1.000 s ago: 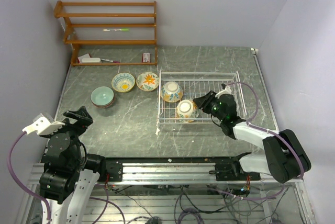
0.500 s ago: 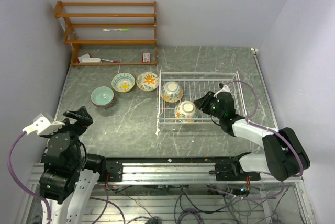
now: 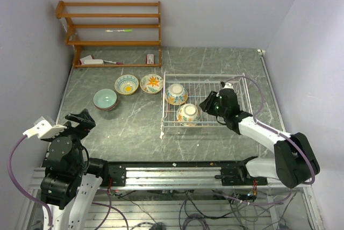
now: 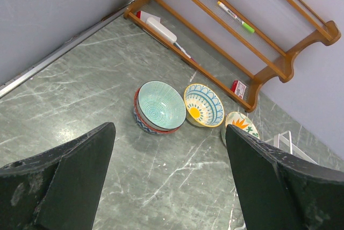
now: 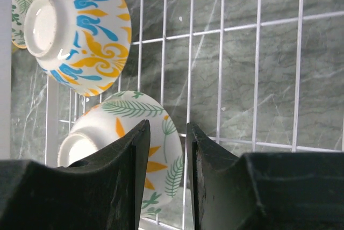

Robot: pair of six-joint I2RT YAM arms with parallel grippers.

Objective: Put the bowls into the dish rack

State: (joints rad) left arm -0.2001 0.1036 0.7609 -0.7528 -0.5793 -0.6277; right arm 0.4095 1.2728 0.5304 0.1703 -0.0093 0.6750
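Note:
The white wire dish rack (image 3: 204,74) sits right of centre. Two floral bowls lie upside down in it: a blue-and-orange one (image 3: 176,94) (image 5: 80,31) at its left end, and a fern-and-orange one (image 3: 188,113) (image 5: 107,128) at its front. My right gripper (image 3: 206,102) (image 5: 167,124) is part open astride the rim of the fern bowl, with a thin gap at the right finger. On the table to the left stand a teal bowl (image 3: 105,99) (image 4: 161,106) stacked on a reddish one, a yellow-and-blue bowl (image 3: 126,84) (image 4: 203,105) and an orange-flower bowl (image 3: 151,83) (image 4: 241,125). My left gripper (image 3: 80,118) (image 4: 170,133) hangs open near the front left.
A brown wooden shelf unit (image 3: 113,26) stands against the back wall with a pen (image 3: 119,30) and small items on it. Walls close off the left, back and right. The rack's right half (image 5: 299,52) holds nothing.
The right gripper has shifted slightly left and back, and the fern bowl has settled more base-up toward the rack's front-left. The left arm has not moved.

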